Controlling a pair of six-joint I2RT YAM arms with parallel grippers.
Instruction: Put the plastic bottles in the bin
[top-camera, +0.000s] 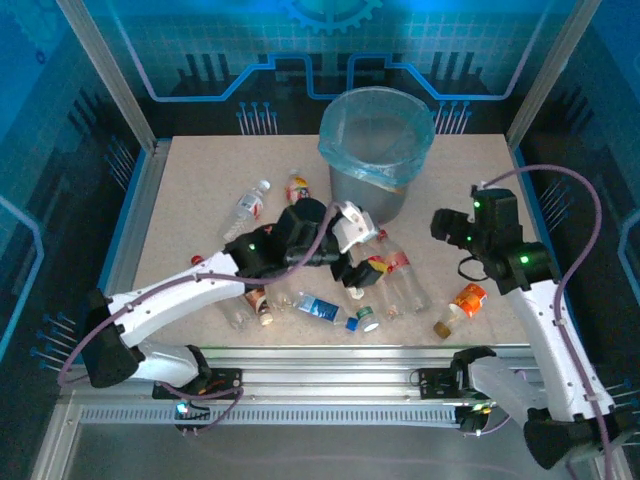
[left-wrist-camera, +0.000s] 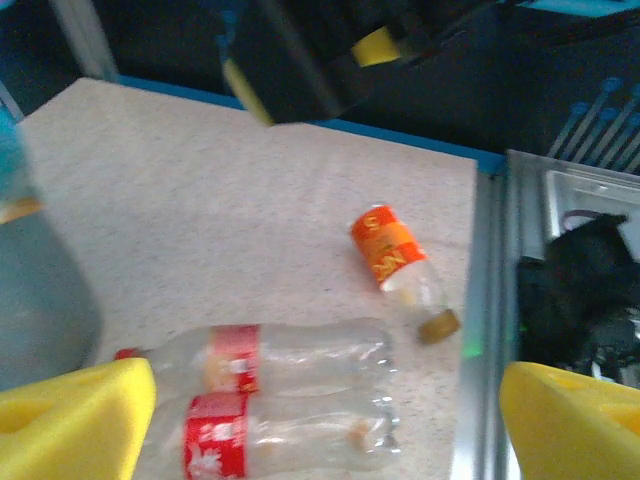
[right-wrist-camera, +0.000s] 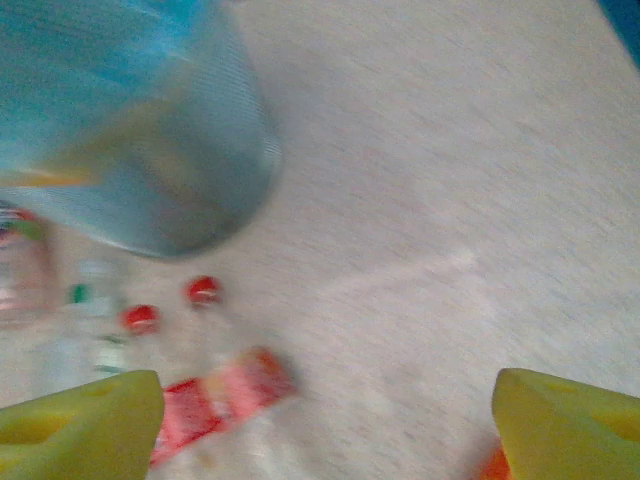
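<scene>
1. On the table (top-camera: 200, 180), most of the job is undone: the plastic bottles lie scattered in front of the bin (top-camera: 378, 150), which stands upright at the far centre with its light-blue liner.
2. Bottles counted on the table, top view:
   - A white-capped clear bottle (top-camera: 250, 203) and a red-and-yellow-labelled bottle (top-camera: 297, 187) lie left of the bin.
   - Two red-labelled bottles (top-camera: 405, 282) lie side by side near its front.
   - A blue-labelled bottle (top-camera: 320, 308) lies toward the near edge.
   - An orange-labelled bottle (top-camera: 465, 300) lies to the right.
   - More lie partly hidden under the left arm.
3. Bin contents: the liner hazes the inside, so I cannot tell whether any bottle is in it.
4. Left pincer (left-wrist-camera: 325, 415): pads wide apart, nothing held, hovering above the two red-labelled bottles.
5. Right pincer (right-wrist-camera: 325, 425): pads also wide apart and empty, near the bin's right side. Its wrist view is blurred.
6. Judgement: early to middle stage. At least six bottles remain, and neither arm carries one.
</scene>
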